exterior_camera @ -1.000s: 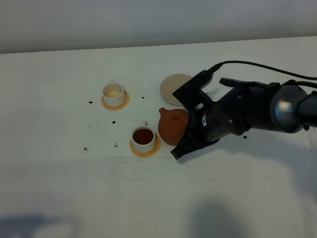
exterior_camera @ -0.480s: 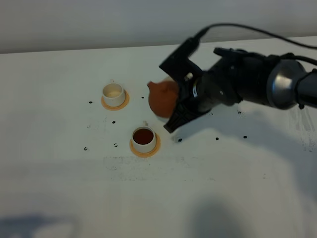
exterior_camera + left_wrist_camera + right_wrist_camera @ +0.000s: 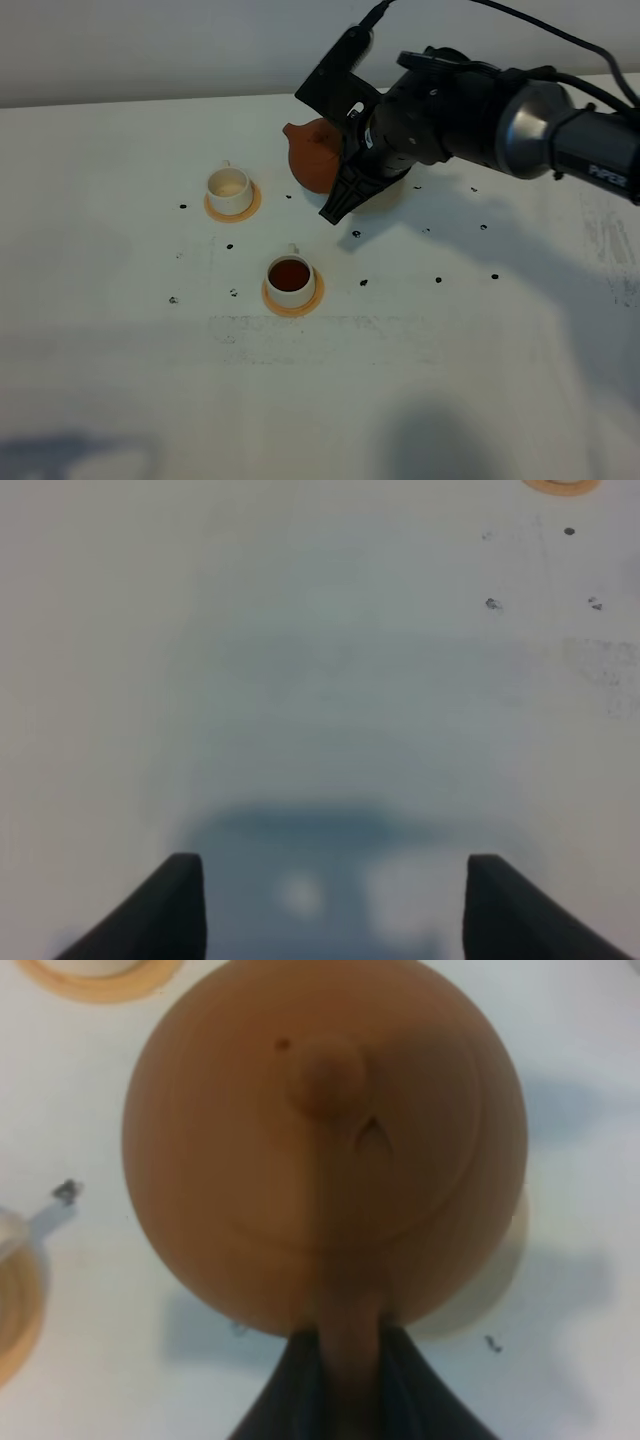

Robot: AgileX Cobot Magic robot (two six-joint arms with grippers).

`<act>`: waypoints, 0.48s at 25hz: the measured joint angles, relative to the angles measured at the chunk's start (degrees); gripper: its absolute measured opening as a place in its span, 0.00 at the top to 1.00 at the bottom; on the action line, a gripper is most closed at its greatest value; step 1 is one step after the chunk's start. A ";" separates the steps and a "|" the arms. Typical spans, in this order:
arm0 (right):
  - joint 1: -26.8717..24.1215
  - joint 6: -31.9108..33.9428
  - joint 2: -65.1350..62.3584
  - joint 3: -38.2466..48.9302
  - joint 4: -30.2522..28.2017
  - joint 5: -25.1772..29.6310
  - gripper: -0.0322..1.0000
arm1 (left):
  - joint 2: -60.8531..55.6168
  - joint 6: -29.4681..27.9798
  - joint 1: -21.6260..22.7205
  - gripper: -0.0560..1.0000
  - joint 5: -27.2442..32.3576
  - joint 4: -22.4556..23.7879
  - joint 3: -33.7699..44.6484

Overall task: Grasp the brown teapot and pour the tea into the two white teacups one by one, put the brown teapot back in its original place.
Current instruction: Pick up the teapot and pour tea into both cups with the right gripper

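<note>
The brown teapot (image 3: pixel 310 157) hangs above the table between the far white teacup (image 3: pixel 229 186) and the cream saucer (image 3: pixel 392 187), which is mostly hidden under my arm. My right gripper (image 3: pixel 340 165) is shut on its loop handle. In the right wrist view the teapot (image 3: pixel 325 1140) fills the frame, with the gripper (image 3: pixel 345 1365) on the handle and a saucer edge (image 3: pixel 512 1245) behind it. The far cup looks pale inside. The near white teacup (image 3: pixel 291 277) holds dark tea. Both stand on orange-tan coasters. My left gripper (image 3: pixel 335 910) is open over bare table.
Small dark specks (image 3: pixel 355 234) dot the white table (image 3: pixel 450 350) around the cups. A coaster edge (image 3: pixel 565 485) shows at the rim of the left wrist view. The table's back edge meets a grey wall (image 3: pixel 150 50).
My right gripper has lifted the teapot away from the near cup and carried it back and to the left, toward the far cup. The cups have not moved.
</note>
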 joint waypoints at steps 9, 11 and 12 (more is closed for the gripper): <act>2.18 0.00 1.74 -1.12 -6.86 -0.39 0.86 | 0.00 0.00 0.00 0.43 0.00 0.00 0.00; 2.66 -0.05 2.01 -1.38 -8.00 -0.72 0.86 | 0.00 0.00 0.00 0.43 0.00 0.00 0.00; 2.92 -0.04 2.35 -1.79 -8.42 -0.88 0.86 | 0.00 0.00 0.00 0.43 0.00 0.00 0.00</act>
